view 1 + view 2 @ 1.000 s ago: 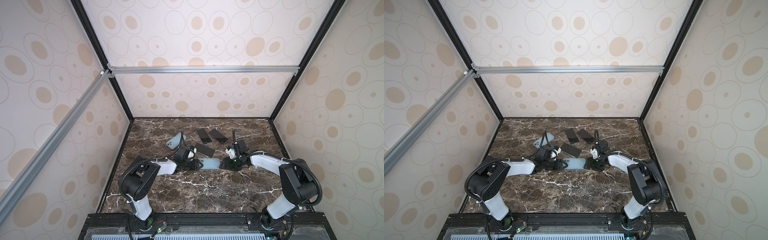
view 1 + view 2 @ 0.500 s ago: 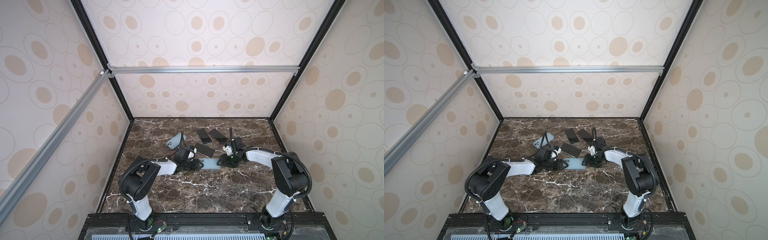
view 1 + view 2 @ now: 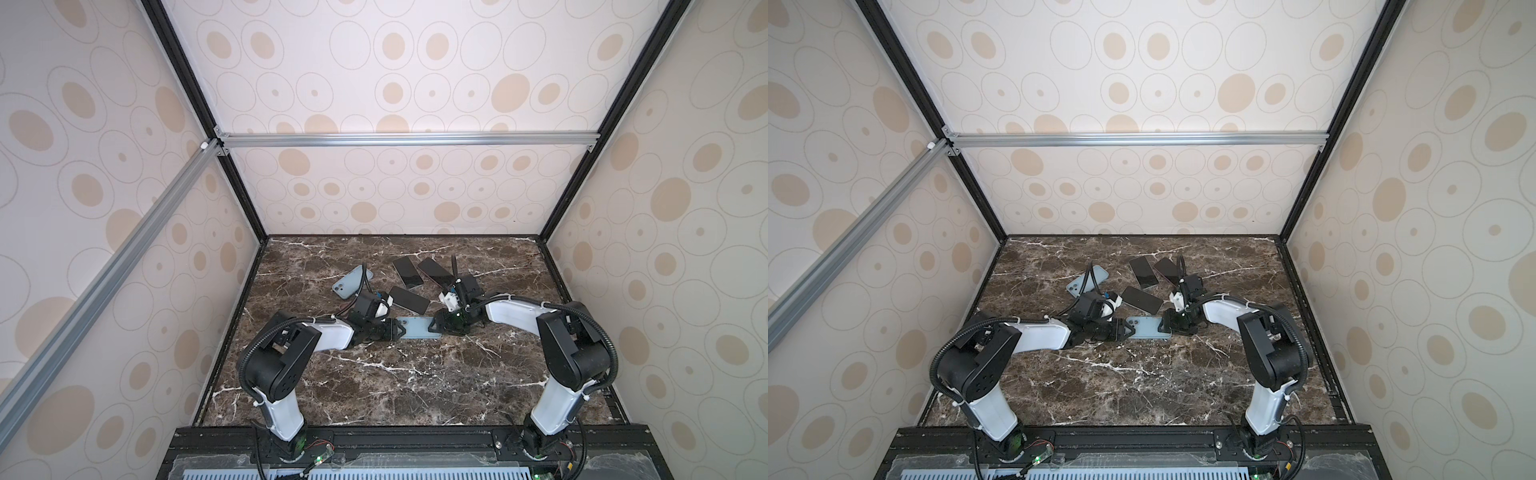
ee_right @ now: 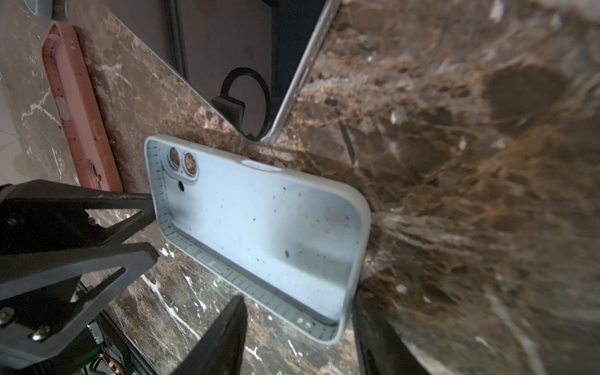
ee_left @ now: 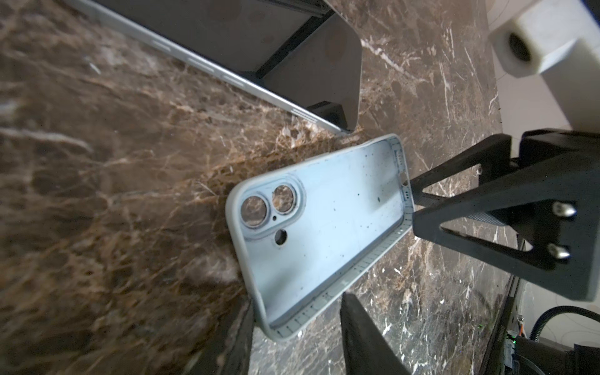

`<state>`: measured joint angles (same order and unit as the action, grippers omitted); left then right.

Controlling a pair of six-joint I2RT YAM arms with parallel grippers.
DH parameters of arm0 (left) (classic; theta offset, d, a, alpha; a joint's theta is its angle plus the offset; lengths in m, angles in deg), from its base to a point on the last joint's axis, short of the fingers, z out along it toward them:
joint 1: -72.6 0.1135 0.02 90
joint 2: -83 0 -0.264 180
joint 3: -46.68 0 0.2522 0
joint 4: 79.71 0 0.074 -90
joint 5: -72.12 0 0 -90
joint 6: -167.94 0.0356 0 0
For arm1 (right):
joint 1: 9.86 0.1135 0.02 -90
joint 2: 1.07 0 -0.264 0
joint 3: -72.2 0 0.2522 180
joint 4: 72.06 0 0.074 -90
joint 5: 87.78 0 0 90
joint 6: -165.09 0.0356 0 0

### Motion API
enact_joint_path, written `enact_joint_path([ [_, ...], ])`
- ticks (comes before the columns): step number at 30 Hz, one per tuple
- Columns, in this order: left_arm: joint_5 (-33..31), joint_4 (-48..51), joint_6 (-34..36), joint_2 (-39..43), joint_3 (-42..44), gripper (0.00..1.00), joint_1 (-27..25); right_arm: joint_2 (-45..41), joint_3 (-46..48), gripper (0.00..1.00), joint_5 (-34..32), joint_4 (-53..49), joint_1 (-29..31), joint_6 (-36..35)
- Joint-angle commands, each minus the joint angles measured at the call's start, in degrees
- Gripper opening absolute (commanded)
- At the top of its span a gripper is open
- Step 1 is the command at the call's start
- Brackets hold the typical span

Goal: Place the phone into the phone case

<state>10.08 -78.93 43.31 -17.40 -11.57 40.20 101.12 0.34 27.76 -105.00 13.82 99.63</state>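
Observation:
The empty light blue phone case [image 3: 417, 327] [image 3: 1144, 327] lies hollow side up mid-table. My left gripper [image 3: 401, 330] [image 5: 298, 328] is open at its camera-hole end. One finger lies against the case's [image 5: 321, 227] end wall; the other stands clear. My right gripper [image 3: 433, 327] [image 4: 297, 324] is open at the opposite end, straddling a corner of the case [image 4: 259, 227], with one finger against the end wall. The nearest phone [image 3: 409, 300] [image 5: 243, 42] [image 4: 233, 58] lies dark screen up just behind the case, touched by neither gripper.
Another dark-screened phone [image 3: 408, 272] and a phone with a pink edge [image 3: 434, 271] lie farther back. The pink case edge [image 4: 78, 113] shows in the right wrist view. A light blue phone back [image 3: 352, 282] lies at the back left, under the left arm's cable.
My right gripper has moved left up to the case's end. The left gripper has stayed at the other end, its fingers slightly closer together.

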Motion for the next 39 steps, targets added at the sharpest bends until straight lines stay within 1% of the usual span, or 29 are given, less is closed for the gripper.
enact_joint_path([
  [1, 1.2, 3.1, 1.7, 0.3, -0.4, 0.44, -0.7, -0.2, 1.8, 0.55, 0.9, -1.5, 1.8, 1.2],
  [15, 1.1, 0.7, -1.8, 4.9, 4.6, 0.44, -1.5, -2.7, 4.0, 0.55, 0.1, -4.5, 2.8, -0.1],
  [17, -0.2, 0.8, -2.0, 5.4, 5.1, 0.43, -1.7, -2.7, 3.9, 0.55, 0.2, -4.6, 2.9, 0.1],
  [18, -2.1, 0.5, -2.4, 5.9, 5.6, 0.43, -1.8, -2.8, 3.9, 0.55, 0.3, -4.6, 2.9, 0.1],
  [19, -3.3, -0.2, -2.9, 6.5, 6.2, 0.43, -1.8, -3.0, 3.9, 0.56, -0.1, -4.9, 2.9, 0.1],
  [23, -4.7, -1.7, -4.0, 7.9, 7.3, 0.46, -1.8, -3.1, 3.0, 0.57, -3.7, -7.7, 2.9, -0.7],
  [28, -6.5, -1.2, -4.6, 9.0, 7.2, 0.5, -1.9, -3.6, 0.2, 0.63, -7.7, -11.5, 2.9, -4.3],
  [29, -7.0, -1.0, -4.5, 9.4, 7.2, 0.52, -1.8, -3.7, -0.6, 0.65, -8.3, -12.4, 2.9, -5.5],
  [33, -7.8, 0.4, -4.0, 11.8, 7.1, 0.64, -1.8, -3.8, -5.3, 0.74, -10.8, -16.2, 2.9, -12.5],
  [34, -8.3, 1.4, -3.8, 12.5, 7.0, 0.7, -1.9, -3.8, -6.8, 0.79, -12.2, -17.1, 2.9, -14.6],
  [36, -10.0, 3.4, -3.4, 14.4, 6.8, 0.82, -1.8, -3.5, -9.6, 0.91, -14.9, -18.2, 2.9, -18.7],
  [39, -11.9, 4.6, -3.4, 18.3, 7.4, 0.93, -1.8, -2.5, -13.5, 0.97, -16.8, -19.1, 2.9, -24.0],
])
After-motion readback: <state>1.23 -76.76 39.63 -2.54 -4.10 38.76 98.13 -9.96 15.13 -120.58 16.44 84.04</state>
